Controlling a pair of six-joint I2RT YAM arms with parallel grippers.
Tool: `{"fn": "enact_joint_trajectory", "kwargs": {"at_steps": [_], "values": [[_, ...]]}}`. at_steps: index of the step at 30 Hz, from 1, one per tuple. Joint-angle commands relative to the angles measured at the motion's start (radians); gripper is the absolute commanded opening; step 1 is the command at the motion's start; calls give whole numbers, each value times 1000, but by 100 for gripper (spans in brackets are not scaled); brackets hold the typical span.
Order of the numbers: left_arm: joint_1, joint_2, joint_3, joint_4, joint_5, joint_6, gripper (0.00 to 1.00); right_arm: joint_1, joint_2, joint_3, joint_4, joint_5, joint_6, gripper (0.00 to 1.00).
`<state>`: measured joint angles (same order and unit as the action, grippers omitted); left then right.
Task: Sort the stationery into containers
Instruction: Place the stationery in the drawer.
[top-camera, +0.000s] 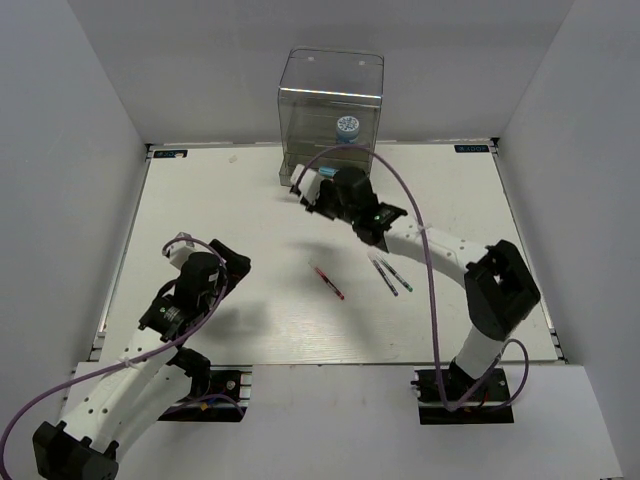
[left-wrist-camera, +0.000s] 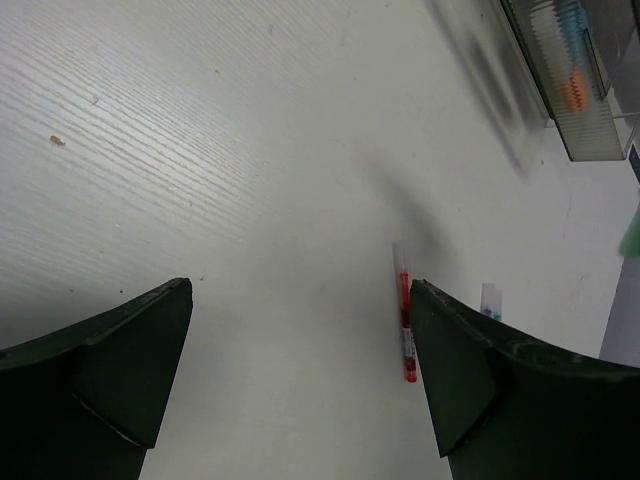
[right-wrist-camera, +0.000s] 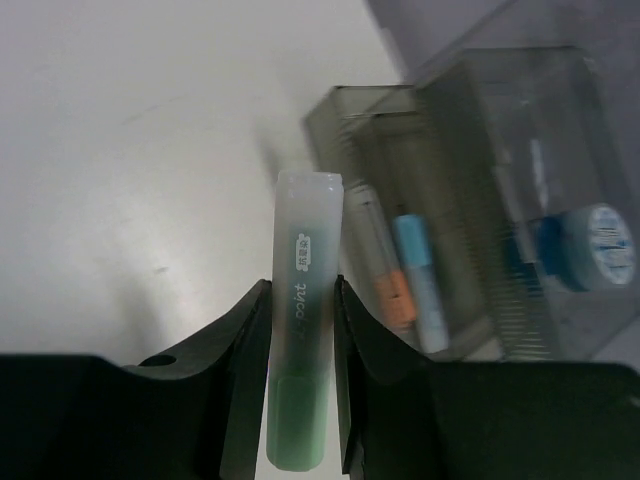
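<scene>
Right wrist view gives the grip: the right gripper (right-wrist-camera: 300, 290) pinches the green marker (right-wrist-camera: 305, 215) between its jaws, cap toward the clear container (right-wrist-camera: 520, 140). Its low tray (right-wrist-camera: 335, 120) holds an orange marker (right-wrist-camera: 393, 298) and a light-blue marker (right-wrist-camera: 420, 270); the jar (right-wrist-camera: 588, 245) sits in another compartment.

This looks like the delivery step. Next, the marker needs carrying over that tray and releasing clear of its rim.

The top view shows the red pen (top-camera: 328, 282) and two dark pens (top-camera: 390, 275) lying mid-table (top-camera: 250, 200), well apart from the container at the far edge. The left wrist view shows the left gripper (left-wrist-camera: 300, 300) spread wide, empty.
</scene>
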<state>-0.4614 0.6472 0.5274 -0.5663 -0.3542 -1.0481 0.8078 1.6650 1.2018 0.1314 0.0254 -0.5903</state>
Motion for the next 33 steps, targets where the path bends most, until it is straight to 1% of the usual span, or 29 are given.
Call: {"fn": "enact_joint_trajectory", "kwargs": {"at_steps": [1, 2, 3, 5, 6, 8, 11, 14, 19, 21, 26, 29, 33], "values": [[1, -6, -14, 48, 24, -3, 100, -105, 94, 149, 40, -51, -80, 0], [1, 5, -23, 48, 34, -3, 100, -123, 134, 178, 28, -70, -95, 0], [1, 5, -23, 60, 34, -3, 100, -166, 150, 268, -2, -141, -100, 0], [1, 14, -23, 60, 43, -3, 100, -191, 218, 326, -80, -197, -132, 0], [1, 14, -23, 60, 43, -3, 100, -211, 232, 391, -94, -266, -167, 0], [1, 14, -32, 69, 52, -3, 100, -239, 277, 435, -130, -317, -198, 0], [1, 14, -43, 81, 52, -3, 100, -265, 314, 456, -130, -438, -264, 0], [1, 14, -43, 92, 61, -3, 100, -285, 354, 469, -130, -492, -322, 0], [1, 45, -43, 112, 80, -3, 100, -297, 430, 524, -130, -493, -356, 0], [1, 57, -43, 112, 80, -3, 100, -305, 459, 542, -130, -484, -358, 4], [1, 77, -43, 131, 89, -3, 100, -320, 489, 588, -130, -479, -359, 4], [1, 88, -33, 141, 89, 7, 100, -331, 489, 588, -130, -495, -344, 4], [1, 121, -33, 166, 98, 7, 100, -334, 493, 587, -130, -496, -342, 13]]}}
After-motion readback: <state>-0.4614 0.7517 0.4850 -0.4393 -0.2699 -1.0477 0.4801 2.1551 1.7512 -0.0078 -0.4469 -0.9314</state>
